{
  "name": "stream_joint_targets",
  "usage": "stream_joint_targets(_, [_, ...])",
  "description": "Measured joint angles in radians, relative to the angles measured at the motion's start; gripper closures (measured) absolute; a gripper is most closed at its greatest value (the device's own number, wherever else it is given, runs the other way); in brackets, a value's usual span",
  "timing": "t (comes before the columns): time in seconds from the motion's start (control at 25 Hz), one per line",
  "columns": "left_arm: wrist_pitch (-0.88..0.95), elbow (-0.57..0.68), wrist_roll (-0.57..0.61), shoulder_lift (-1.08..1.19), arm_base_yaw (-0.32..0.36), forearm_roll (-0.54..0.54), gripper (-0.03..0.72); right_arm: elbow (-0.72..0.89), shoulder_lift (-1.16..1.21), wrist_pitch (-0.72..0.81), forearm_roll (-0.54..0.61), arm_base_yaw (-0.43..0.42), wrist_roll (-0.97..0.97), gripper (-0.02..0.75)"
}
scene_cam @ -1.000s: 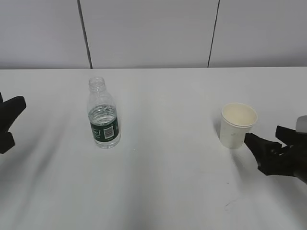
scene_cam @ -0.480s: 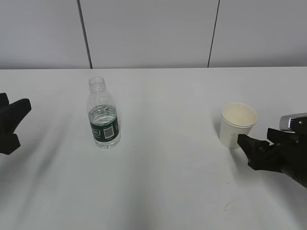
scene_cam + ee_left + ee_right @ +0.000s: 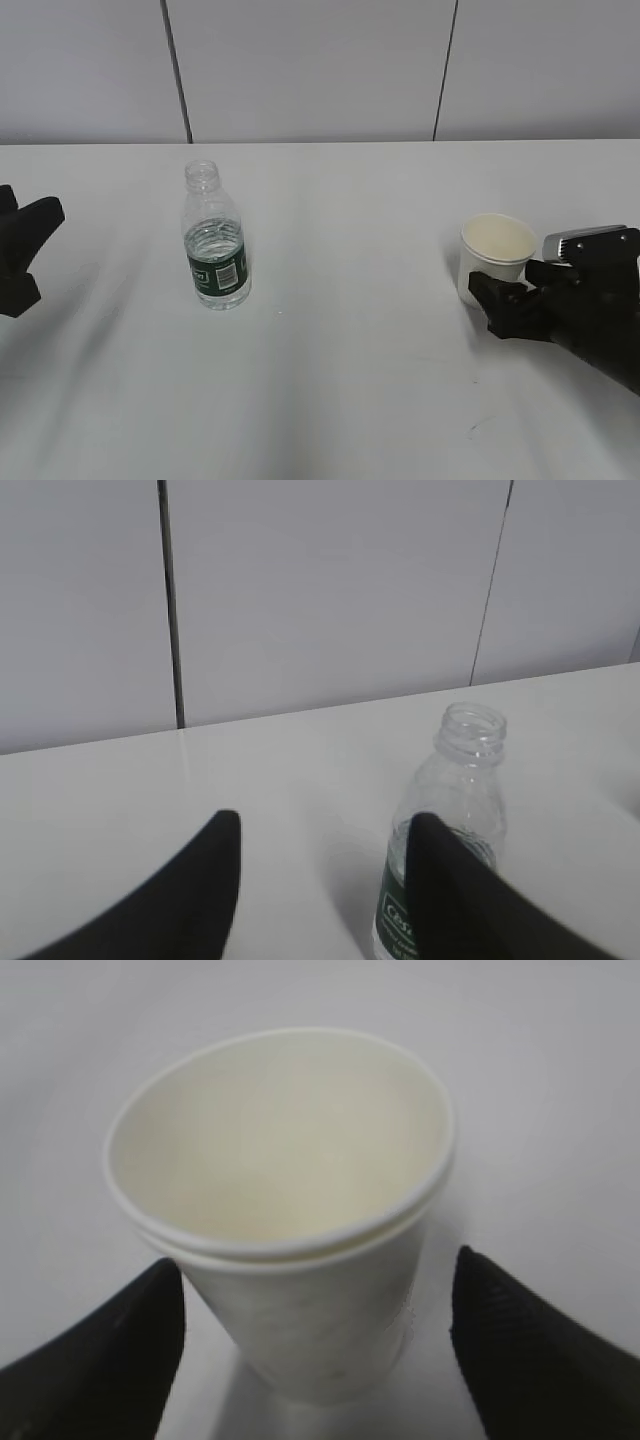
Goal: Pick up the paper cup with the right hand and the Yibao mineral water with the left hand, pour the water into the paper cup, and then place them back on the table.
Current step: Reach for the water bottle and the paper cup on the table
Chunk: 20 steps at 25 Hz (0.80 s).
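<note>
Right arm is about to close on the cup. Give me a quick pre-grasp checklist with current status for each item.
1. paper cup upright on the table: ok.
2. right hand open, one finger each side of the cup: ok.
3. Fingers clear of the cup wall: ok in the right wrist view, gaps show on both sides.
4. Cup empty and dry inside: ok, no liquid seen.
5. Yibao mineral water upright, capless, partly filled: ok.
6. left hand open but bottle off-centre, behind one finger: not ok for grasping yet.

- One paper cup [image 3: 496,258] is standing between the right end effector's [image 3: 318,1332] fingers.
- One water bottle [image 3: 215,240] is standing ahead of the left end effector [image 3: 322,890].
- Two end effectors are showing.
</note>
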Motion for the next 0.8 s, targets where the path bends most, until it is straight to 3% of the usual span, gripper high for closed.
stream_joint_targets(0.56, [-0.002, 0.0, 0.0, 0.0, 0.0, 0.001, 0.346, -0.132, 0.096, 0.0, -0.066, 0.0, 0.0, 0.093])
stream_joint_targets(0.8, [0.021, 0.0, 0.0, 0.0, 0.0, 0.001, 0.346, -0.136, 0.103, 0.0, -0.087, 0.0, 0.0, 0.138])
